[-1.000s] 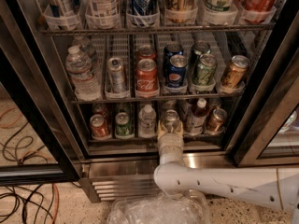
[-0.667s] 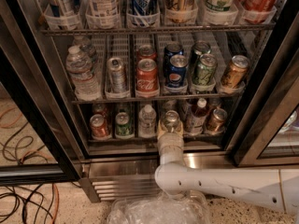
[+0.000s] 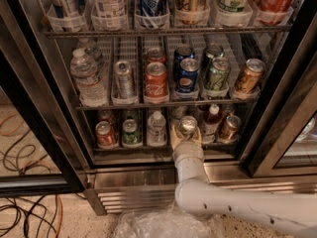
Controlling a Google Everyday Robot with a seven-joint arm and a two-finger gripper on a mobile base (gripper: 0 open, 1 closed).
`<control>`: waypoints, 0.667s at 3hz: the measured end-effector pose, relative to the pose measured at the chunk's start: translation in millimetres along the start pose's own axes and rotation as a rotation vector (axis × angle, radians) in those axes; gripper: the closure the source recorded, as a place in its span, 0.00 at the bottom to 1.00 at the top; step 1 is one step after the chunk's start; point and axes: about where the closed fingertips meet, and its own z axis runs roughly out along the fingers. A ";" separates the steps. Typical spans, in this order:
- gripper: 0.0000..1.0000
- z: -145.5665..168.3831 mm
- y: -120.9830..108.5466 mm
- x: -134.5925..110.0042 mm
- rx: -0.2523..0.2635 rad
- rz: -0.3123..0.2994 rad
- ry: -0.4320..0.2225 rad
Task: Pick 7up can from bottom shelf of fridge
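Fridge (image 3: 34, 98) bottom shelf (image 3: 143, 151): gripper (image 3: 186, 134) clenched around 7up can (image 3: 187, 125) at the lane front. My worry: pulling back, bottle (image 3: 212, 119) just right of it gets clipped; can may slip.

Speckled floor (image 3: 74, 221), cables (image 3: 20, 217) btm L, clear plastic sheet (image 3: 161, 225)

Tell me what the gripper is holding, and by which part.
The gripper grips the small silvery-grey soda can by the sides of its body, below the lid, on the lowest wire shelf.
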 end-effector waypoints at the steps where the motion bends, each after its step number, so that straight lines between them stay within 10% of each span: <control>1: 1.00 -23.7 5.1 -17.5 -0.064 -0.007 0.031; 2: 1.00 -43.8 2.4 -35.0 -0.134 -0.003 0.082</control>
